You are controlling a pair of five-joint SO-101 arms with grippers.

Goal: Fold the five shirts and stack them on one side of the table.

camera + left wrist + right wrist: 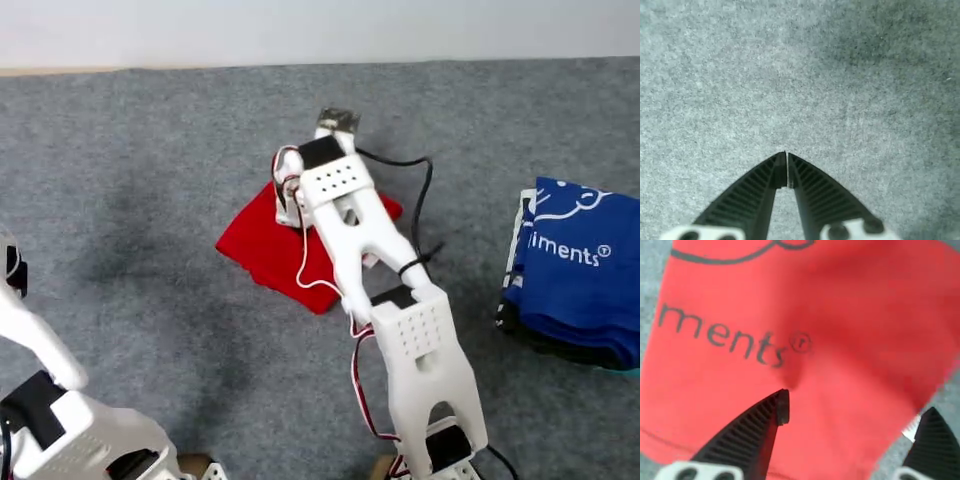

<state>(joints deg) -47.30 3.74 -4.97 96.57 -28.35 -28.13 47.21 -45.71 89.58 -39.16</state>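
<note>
the right gripper (856, 404) hung over the red shirt (840, 340) with its jaws spread wide and holding nothing, one fingertip (781, 402) just above the cloth. in the high view that shirt lay folded near the middle of the grey table (150, 150), with the blue-topped stack (580, 270) well apart at 3 o'clock. the left gripper (787, 156) was closed tight and empty above bare grey surface.

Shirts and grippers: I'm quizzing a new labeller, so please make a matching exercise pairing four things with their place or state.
1 red shirt
2 blue shirt
3 left gripper
4 right gripper

A shut over bare grey table
B on top of a pile
C open above the red shirt
D mid-table, under an arm

Pairs: 1-D, 2-B, 3-A, 4-C.
</note>
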